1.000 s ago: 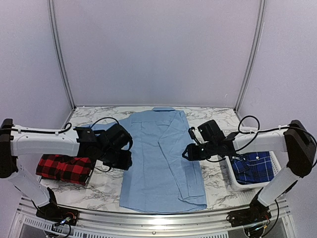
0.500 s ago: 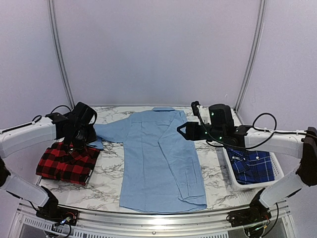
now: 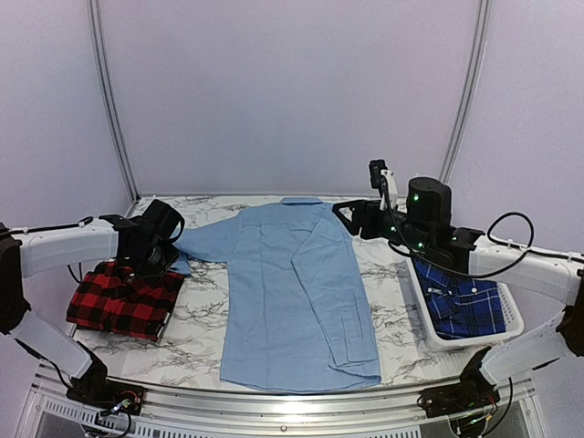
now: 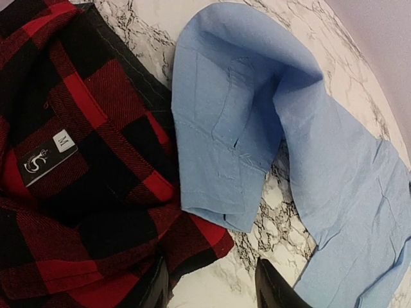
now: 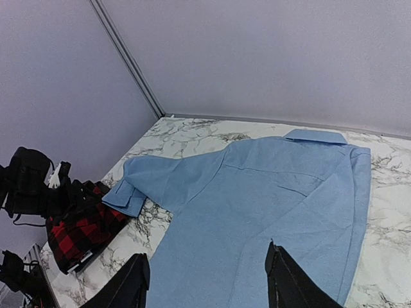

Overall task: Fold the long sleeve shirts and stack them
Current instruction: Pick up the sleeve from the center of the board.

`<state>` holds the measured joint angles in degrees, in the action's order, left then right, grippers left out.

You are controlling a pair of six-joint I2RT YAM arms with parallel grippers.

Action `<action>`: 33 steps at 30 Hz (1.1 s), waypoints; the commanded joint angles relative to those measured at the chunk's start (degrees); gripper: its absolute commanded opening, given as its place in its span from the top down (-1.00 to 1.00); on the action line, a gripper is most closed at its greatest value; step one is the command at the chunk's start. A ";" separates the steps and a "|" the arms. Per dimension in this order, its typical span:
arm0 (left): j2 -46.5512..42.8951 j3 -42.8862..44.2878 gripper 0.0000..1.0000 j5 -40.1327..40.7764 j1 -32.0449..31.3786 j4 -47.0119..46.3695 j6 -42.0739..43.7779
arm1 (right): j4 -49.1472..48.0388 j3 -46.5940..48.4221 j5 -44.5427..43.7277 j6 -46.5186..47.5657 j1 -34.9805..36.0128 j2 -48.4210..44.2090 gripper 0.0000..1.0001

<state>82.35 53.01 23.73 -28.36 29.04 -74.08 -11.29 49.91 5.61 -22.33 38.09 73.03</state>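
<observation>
Between parted, empty left fingers (image 4: 273,290) and right fingers (image 5: 287,279) lies the light blue shirt (image 3: 292,292).

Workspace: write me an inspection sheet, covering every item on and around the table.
Surface: white marble-pattern table, partly covered by shirts.
Job's things: plain light blue collared shirt spread flat in the middle, one sleeve out toward the folded red-and-black check shirt; dark blue plaid shirt in a white plastic basket.
Clutter: nothing seen.
Grippers: left gripper open, holding nothing, over the cuff; right gripper open, holding nothing, above the blue shirt.
Cables: black cable loops on both arms, off the cloth.
Surroundings: plain pale walls.
</observation>
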 commanded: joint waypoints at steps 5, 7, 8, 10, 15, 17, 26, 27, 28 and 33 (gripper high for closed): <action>4.79 -0.73 0.02 2.99 2.23 -4.90 -9.43 | -2.21 0.55 -1.38 1.53 -0.09 -2.68 -0.17; 6.08 -0.44 0.02 2.48 2.93 -6.05 -9.27 | -2.16 0.57 -1.45 1.87 -0.04 -2.97 -0.17; 6.81 -0.17 0.02 2.28 3.30 -6.37 -8.91 | -2.08 0.61 -1.47 2.01 -0.03 -3.06 -0.17; 7.98 0.55 0.03 2.29 3.84 -6.60 -8.45 | -1.89 0.55 -1.48 2.19 -0.07 -3.08 -0.17; 9.52 1.12 0.12 2.46 5.10 -7.26 -8.30 | -1.99 0.20 -1.39 1.93 -0.05 -3.25 -0.17; 9.86 1.32 0.20 2.38 5.36 -7.77 -8.05 | -2.25 -0.11 -1.31 1.58 -0.06 -3.38 -0.17; 9.08 1.66 0.63 1.31 5.76 -8.90 -6.37 | -2.42 -0.38 -0.32 1.41 -0.03 -3.42 -0.17; 8.88 1.65 0.67 1.06 5.69 -9.04 -6.10 | -2.49 -0.35 -0.13 1.49 -0.07 -3.28 -0.17; 8.50 1.65 0.72 0.80 5.72 -9.20 -5.81 | -2.51 -0.35 -0.03 1.43 -0.06 -3.13 -0.17; 6.20 1.66 0.91 -0.07 5.70 -9.58 -3.47 | -2.58 -0.08 0.67 1.19 -0.06 -2.26 -0.17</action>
<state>91.48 53.41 24.12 -22.92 20.21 -80.05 -12.05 49.23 5.30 -20.95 38.09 71.11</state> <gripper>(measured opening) 0.070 0.585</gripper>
